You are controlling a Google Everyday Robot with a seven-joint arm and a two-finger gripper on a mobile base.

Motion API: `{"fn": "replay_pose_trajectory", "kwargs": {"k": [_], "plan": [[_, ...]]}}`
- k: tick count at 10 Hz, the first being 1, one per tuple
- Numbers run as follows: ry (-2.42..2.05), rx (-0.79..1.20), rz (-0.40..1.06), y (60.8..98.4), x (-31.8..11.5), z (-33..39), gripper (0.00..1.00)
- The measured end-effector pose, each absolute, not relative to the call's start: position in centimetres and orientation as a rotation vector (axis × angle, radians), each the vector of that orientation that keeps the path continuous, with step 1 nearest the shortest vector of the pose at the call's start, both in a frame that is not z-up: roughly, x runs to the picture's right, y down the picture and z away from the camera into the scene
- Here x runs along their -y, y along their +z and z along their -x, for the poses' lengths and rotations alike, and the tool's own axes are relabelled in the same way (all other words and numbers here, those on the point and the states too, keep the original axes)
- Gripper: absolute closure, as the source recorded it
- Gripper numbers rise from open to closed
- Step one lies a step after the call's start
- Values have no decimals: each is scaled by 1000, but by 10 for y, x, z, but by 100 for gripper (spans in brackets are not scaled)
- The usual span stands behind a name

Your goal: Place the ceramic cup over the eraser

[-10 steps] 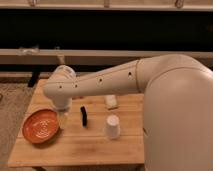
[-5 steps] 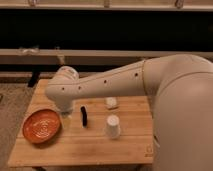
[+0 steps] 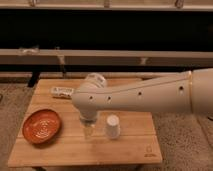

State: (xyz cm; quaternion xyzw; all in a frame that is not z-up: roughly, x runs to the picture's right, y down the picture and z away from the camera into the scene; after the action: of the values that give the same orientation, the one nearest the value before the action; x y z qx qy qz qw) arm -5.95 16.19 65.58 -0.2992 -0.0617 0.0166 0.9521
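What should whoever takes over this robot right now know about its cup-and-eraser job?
The gripper hangs high over the wooden table, between the orange plate and the ceramic cup.
The ceramic cup stands on the table, just right of the gripper in the picture.
The eraser is not in view; the arm may hide it.
Done: nothing visible.
Left: grasp the cup, locate the eraser, set the cup over it.

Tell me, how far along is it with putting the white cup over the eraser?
Nothing looks finished: the ceramic cup stands on the table, not over anything. Under way: the hand hangs high above the table, to its left. The eraser is out of sight. Left: grasp the cup, lift it, lower it over the eraser.
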Motion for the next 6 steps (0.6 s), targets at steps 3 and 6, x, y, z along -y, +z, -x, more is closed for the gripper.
{"fn": "replay_pose_trajectory", "kwargs": {"k": [3,6], "plan": [[128,44,620,668,-154,-3,20],[171,-1,634,701,-141,-33,20]]}}
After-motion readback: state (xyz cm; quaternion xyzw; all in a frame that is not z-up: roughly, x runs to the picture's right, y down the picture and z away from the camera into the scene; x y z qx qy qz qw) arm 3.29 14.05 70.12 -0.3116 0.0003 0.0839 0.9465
